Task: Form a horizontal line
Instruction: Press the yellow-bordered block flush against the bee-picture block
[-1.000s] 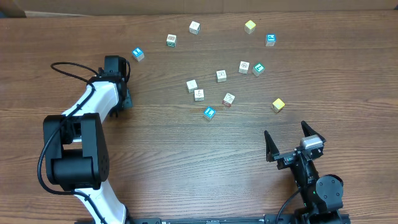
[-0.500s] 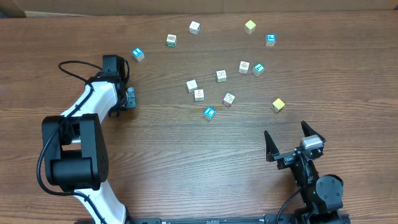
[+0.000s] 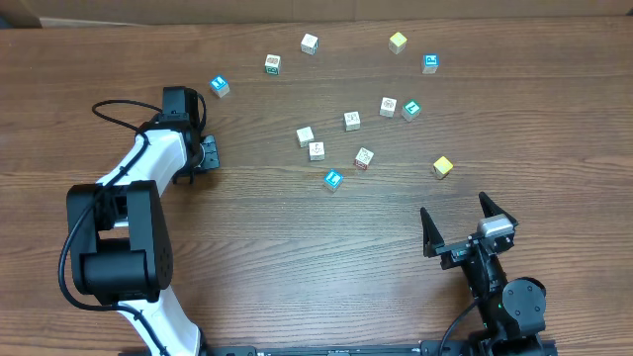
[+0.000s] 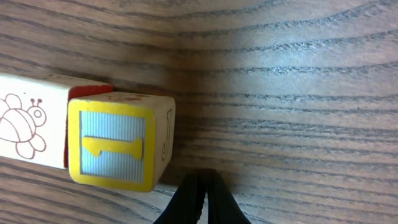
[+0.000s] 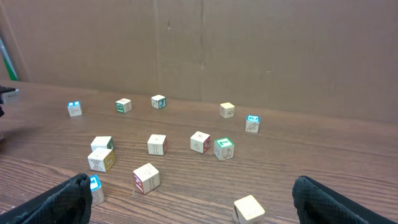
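No row of four touching cubes shows in the overhead view, so the horizontal line is hidden there. In the left wrist view, a yellow-bordered cube (image 4: 118, 146) touches a white cube with a bee print (image 4: 31, 127) on its left. My left gripper (image 4: 202, 196) is shut and empty, with its tips just beside the yellow-bordered cube's lower right corner. In the overhead view the left gripper (image 3: 208, 153) is at the left of the table and covers those cubes. My right gripper (image 3: 465, 225) is open and empty near the front right. It also shows in the right wrist view (image 5: 199, 202).
Several loose cubes are scattered across the far half of the table. They include a blue one (image 3: 333, 179), a yellow one (image 3: 442, 166), a red-edged one (image 3: 364, 157) and a blue one at far left (image 3: 219, 86). A cardboard wall (image 5: 249, 50) stands behind the table.
My left gripper has shifted a little to the right and turned. The right arm and the scattered cubes have not moved.
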Robot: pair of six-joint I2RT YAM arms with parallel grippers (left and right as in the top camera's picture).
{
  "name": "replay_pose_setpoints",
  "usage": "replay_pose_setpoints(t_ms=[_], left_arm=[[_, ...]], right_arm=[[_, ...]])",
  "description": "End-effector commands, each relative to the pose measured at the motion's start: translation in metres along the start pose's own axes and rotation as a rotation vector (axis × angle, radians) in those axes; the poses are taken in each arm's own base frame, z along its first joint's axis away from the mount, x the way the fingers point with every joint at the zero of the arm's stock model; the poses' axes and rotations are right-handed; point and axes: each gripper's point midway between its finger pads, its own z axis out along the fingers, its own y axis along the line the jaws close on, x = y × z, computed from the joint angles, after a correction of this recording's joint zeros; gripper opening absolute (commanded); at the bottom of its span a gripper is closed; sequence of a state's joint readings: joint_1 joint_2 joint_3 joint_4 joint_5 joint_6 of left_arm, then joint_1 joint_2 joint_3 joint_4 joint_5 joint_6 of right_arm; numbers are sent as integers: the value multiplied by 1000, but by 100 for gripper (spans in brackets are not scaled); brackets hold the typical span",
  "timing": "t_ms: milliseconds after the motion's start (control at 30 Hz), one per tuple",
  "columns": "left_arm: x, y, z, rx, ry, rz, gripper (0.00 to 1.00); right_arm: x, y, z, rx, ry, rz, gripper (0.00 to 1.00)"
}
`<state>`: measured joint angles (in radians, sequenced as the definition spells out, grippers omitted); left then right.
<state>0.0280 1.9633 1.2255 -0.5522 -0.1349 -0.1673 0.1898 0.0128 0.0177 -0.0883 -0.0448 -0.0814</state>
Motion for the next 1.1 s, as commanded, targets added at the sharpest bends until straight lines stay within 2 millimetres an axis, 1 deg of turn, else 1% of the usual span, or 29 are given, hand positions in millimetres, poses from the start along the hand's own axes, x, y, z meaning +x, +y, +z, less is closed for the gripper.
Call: replay_pose_setpoints(t_ms=[0,67,167,333,467,533,567,600,867,1067], left_arm=[[6,1,8,-13,14,-36,4],[1,0,8,-9,-4,-82,4],[-4,-1,8,-4,-26,-97,4],[-4,-1,8,-3,-24,-96,5],[-3,-2,8,3,-21,-96,9],[-3,-2,8,3,-21,-96,13],[-3,-2,8,2,-21,-96,12],[-4,-2,8,2,-22,-96,4],[-6,-2,8,2,-32,-71,4],[-7,12,7,-79,-42,-63,4]], right_arm=[[1,-1,0,3,-8,6,100],[1,-1,0,3,-8,6,100],[1,-1,0,3,-8,5,100],[1,-1,0,3,-8,5,100],[1,-1,0,3,-8,5,100],[1,-1,0,3,-8,5,100],[1,-1,0,3,-8,5,100],[1,-1,0,3,-8,5,100],[1,-1,0,3,-8,6,100],[1,-1,0,3,-8,5,100]])
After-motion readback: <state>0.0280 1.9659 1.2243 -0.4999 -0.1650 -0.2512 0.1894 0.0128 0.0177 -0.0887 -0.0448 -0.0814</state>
